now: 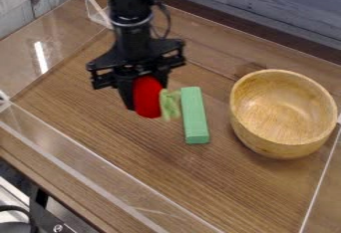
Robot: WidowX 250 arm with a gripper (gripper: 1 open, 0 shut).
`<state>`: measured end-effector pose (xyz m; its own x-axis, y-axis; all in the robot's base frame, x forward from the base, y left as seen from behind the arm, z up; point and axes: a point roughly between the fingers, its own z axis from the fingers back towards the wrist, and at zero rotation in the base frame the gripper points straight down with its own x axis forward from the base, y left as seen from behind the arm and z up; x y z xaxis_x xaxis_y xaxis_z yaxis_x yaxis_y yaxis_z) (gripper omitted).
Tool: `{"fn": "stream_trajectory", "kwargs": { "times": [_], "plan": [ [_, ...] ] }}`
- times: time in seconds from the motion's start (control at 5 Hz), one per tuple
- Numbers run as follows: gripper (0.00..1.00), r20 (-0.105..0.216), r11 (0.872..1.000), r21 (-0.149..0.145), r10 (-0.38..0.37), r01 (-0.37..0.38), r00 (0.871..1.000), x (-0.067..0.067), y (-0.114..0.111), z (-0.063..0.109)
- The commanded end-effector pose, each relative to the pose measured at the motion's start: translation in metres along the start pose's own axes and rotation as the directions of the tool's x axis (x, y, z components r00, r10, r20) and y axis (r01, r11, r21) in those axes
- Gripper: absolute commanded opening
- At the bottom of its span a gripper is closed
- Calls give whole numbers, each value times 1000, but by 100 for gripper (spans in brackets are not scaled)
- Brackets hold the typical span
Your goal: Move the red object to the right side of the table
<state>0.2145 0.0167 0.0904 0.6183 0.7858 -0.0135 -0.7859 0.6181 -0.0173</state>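
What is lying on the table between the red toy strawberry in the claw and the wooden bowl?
The camera view shows a flat green block lying on the table between the red toy strawberry and the wooden bowl.

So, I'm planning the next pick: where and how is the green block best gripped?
Grip the green block across its narrow width near the middle, coming straight down from above. It lies flat on the table, long and thin, with both long sides free of the wooden bowl.

A red object [146, 97] with a light green top, a green block [194, 115], a pale wooden bowl [282, 113], a brown wood-grain table [120, 177].
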Motion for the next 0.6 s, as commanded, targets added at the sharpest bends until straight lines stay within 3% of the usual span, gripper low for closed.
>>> {"fn": "stream_trajectory", "kwargs": {
  "times": [0.0,0.2,0.4],
  "plan": [
    [0,27,994,-25,-109,109,994,-15,-16,16],
    [0,28,968,-37,-248,249,968,-37,-36,22],
    [0,22,931,-61,-359,360,933,-67,-58,15]
  ]
}}
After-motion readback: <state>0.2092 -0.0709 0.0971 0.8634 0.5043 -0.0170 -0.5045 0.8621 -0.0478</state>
